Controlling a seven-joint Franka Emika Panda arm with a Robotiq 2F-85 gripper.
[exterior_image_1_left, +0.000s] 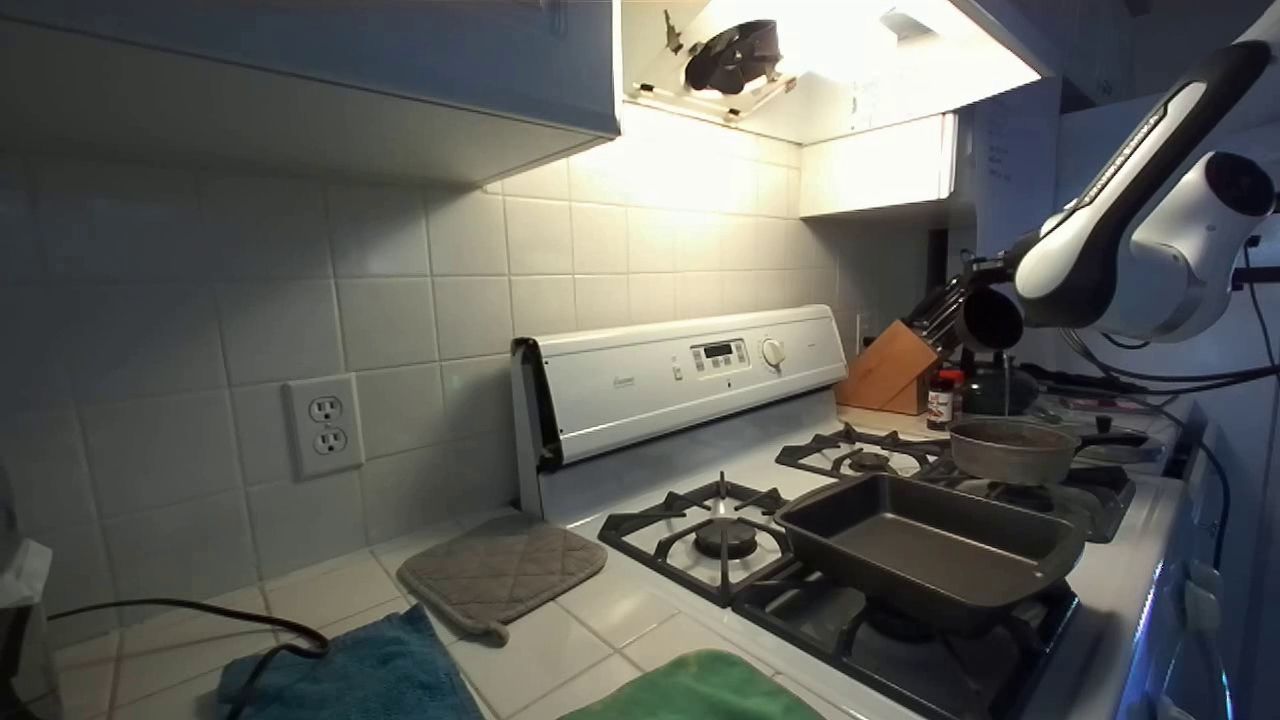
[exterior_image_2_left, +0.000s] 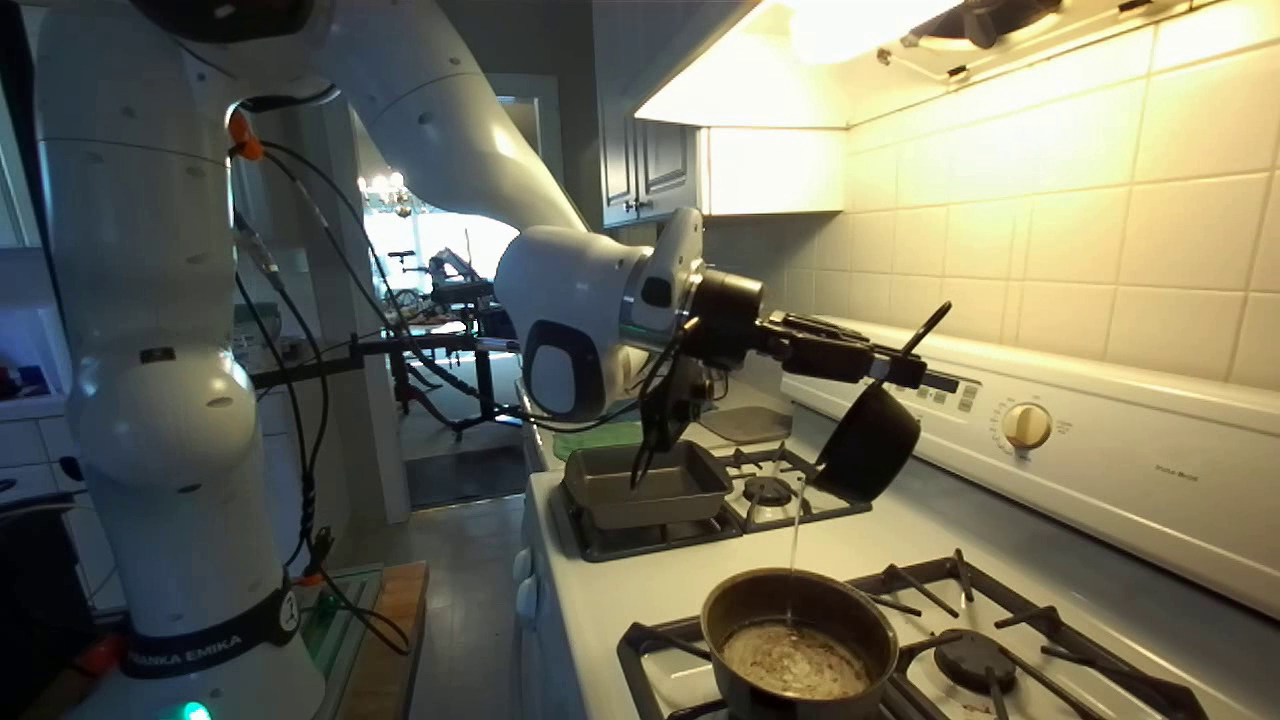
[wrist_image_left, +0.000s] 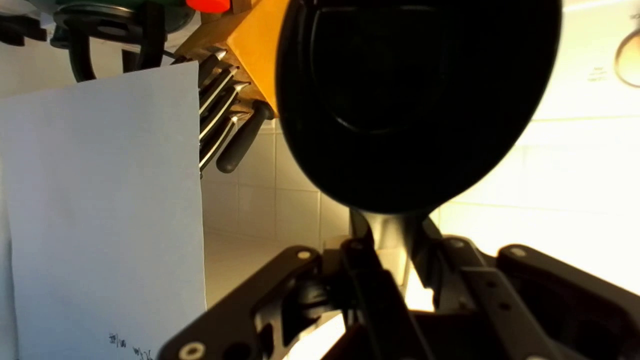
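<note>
Tiles glow beyond my claw, which clamps a tipped black cup by its handle, just beneath; if that grip twists, the thin stream could miss the pot below.

Black cup smooth; saucepan dull metal; knife block wood; potholder quilted cloth
</note>
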